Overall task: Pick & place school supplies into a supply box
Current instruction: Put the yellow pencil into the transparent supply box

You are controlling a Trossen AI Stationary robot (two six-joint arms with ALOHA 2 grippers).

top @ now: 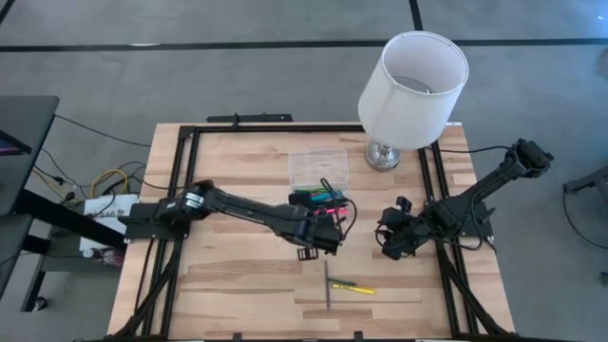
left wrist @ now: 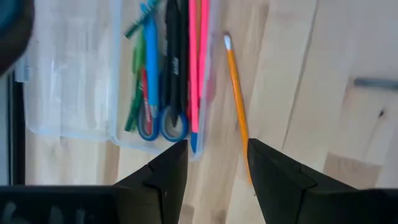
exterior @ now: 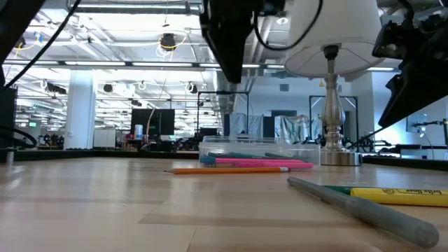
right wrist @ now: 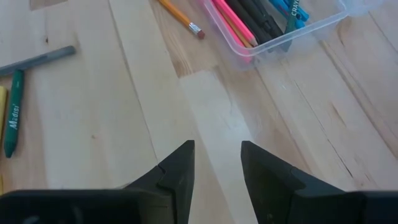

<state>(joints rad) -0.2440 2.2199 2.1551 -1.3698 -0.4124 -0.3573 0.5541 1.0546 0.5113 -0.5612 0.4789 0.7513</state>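
Grey pen (exterior: 371,208) nearest; supply box (left wrist: 74,81) holds scissors (left wrist: 163,124), pens; both tools apart, empty.

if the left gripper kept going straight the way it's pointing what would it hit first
Probably the orange pencil, which runs out from between the open left gripper's fingertips, lying on the table beside the supply box. The box's near corner sits just off that line. Depth is hard to judge.

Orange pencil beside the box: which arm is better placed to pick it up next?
Left, probably. The left claw hangs open right over the orange pencil, which lies on the table just outside the supply box. The right claw, also open, hovers over bare wood farther away.
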